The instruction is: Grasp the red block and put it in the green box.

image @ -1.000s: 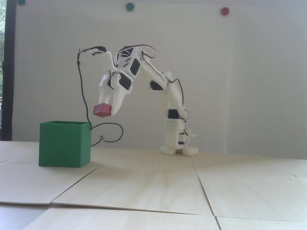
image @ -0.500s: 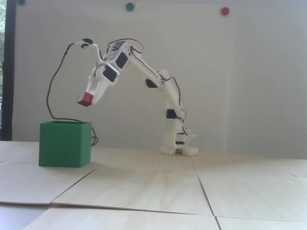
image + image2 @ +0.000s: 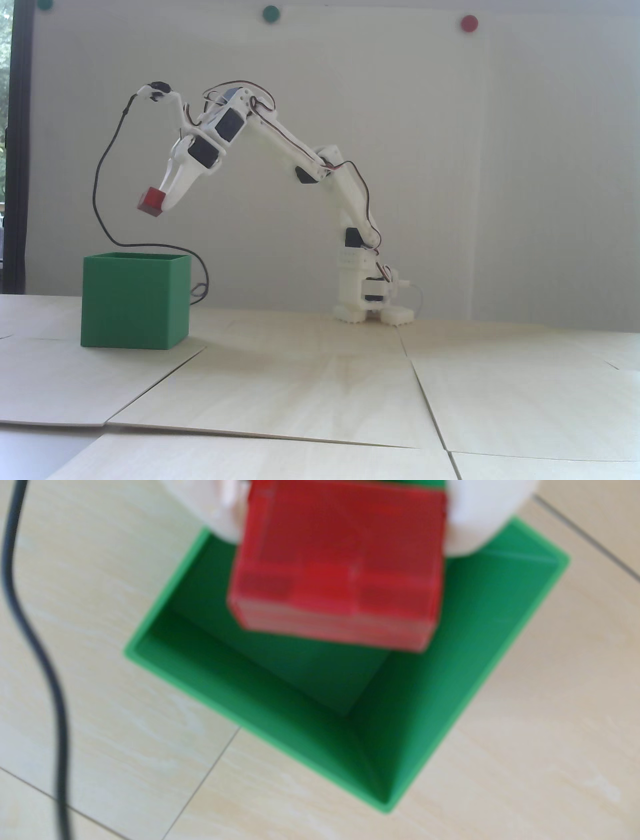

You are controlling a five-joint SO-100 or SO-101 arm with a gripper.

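Observation:
In the fixed view the white arm reaches left and my gripper (image 3: 156, 202) is shut on the red block (image 3: 151, 201), which hangs tilted in the air above the open top of the green box (image 3: 135, 300). The box stands on the table at the left. The wrist view looks down at a slant: the red block (image 3: 339, 563) sits pinched between two white fingertips (image 3: 485, 518), my gripper (image 3: 341, 525) at the top edge, and the hollow green box (image 3: 433, 701) lies directly beneath with nothing visible inside.
A black cable (image 3: 102, 220) loops from the wrist camera down behind the box's right side; the same cable (image 3: 45, 674) runs along the left of the wrist view. The arm's base (image 3: 372, 310) stands mid-table. Light wooden panels (image 3: 320, 390) cover the table.
The arm has swung left and risen, carrying the red block from beside the box's right edge to above its opening. The cable has trailed along to the left.

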